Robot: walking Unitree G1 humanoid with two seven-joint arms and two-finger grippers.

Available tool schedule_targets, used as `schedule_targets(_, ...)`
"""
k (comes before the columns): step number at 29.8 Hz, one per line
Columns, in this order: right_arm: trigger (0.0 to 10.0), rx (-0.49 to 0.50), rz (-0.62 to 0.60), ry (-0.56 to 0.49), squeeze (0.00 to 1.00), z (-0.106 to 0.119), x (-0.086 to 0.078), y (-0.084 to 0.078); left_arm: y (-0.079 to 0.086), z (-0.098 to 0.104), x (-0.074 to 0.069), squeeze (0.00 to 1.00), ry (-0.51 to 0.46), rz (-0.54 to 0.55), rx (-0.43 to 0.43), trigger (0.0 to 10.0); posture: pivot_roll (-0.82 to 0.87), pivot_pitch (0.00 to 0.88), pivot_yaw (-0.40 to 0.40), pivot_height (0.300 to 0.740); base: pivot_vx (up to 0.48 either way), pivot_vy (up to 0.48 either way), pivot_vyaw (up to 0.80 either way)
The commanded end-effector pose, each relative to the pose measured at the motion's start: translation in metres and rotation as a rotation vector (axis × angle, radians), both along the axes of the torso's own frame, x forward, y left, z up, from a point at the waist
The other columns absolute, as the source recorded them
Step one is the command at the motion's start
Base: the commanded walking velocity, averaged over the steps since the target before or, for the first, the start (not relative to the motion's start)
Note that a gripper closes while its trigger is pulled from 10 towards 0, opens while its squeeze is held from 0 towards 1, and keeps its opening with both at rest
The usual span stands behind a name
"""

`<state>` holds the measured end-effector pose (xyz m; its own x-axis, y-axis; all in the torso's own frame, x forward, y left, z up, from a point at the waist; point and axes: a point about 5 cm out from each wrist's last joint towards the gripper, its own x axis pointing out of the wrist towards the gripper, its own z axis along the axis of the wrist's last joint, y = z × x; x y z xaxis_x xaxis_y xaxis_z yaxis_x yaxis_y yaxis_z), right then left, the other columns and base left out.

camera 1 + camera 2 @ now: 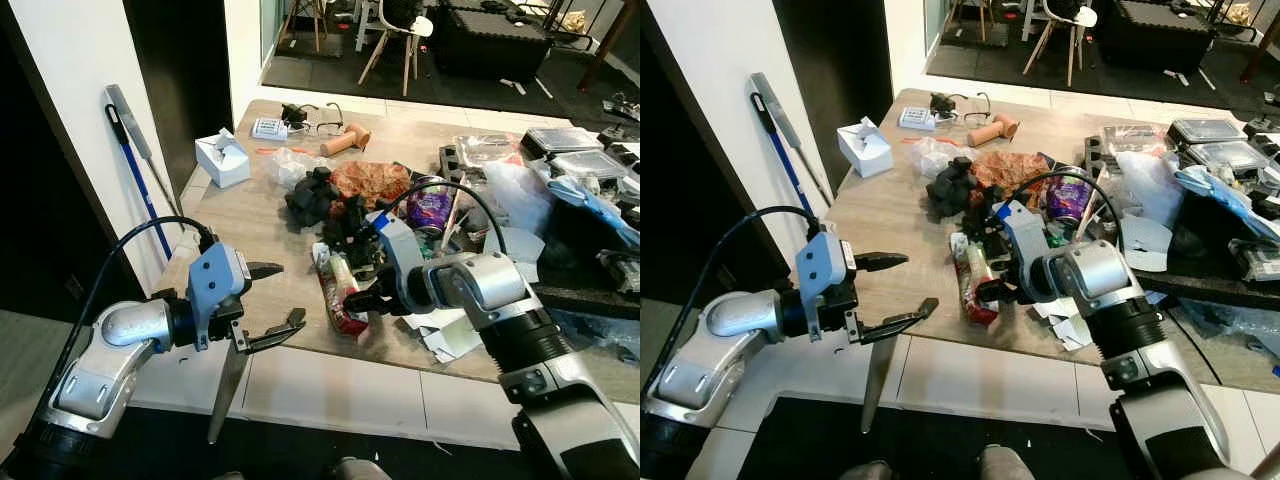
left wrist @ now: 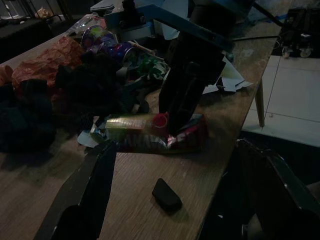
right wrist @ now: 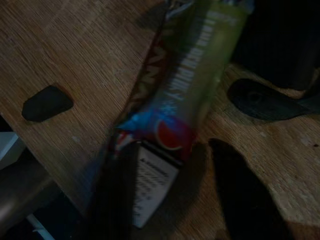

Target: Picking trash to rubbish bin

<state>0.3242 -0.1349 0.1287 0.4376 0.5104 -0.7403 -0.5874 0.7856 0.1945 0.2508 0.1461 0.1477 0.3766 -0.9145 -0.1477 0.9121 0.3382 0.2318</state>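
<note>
A red and green snack wrapper (image 1: 335,288) lies flat near the front edge of the wooden table (image 1: 250,225). My right gripper (image 1: 358,302) is down at its near end, open, with one finger on each side of the wrapper's (image 3: 185,100) white label. My left gripper (image 1: 276,297) hovers open just off the table's front edge, left of the wrapper (image 2: 150,132), holding nothing. A small black scrap (image 2: 166,195) rests on the wood between the left gripper and the wrapper.
Behind the wrapper is a heap of black rubbish (image 1: 315,195), crumpled orange paper (image 1: 370,180) and a purple can (image 1: 432,207). A tissue box (image 1: 222,158) stands at the table's left. Plastic containers (image 1: 565,140) crowd the right. A mop (image 1: 135,170) leans on the wall.
</note>
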Motion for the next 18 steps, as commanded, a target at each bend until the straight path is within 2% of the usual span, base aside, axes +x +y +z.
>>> schedule_targets(1, 0.0, -0.019, -0.022, 0.022, 0.00, -0.0064, -0.0018, -0.0029, -0.0033, 0.0003, -0.0022, 0.00, 0.006, -0.017, -0.003, 10.0, -0.04, 0.000, -0.080, 0.740, 0.000, 0.000, 0.00)
schedule_targets(18, 0.0, 0.007, -0.016, 0.007, 0.00, -0.0047, -0.0005, 0.0006, -0.0045, 0.0039, -0.0036, 0.00, 0.006, -0.036, 0.002, 10.0, -0.04, 0.000, -0.072, 0.740, 0.000, 0.000, 0.00)
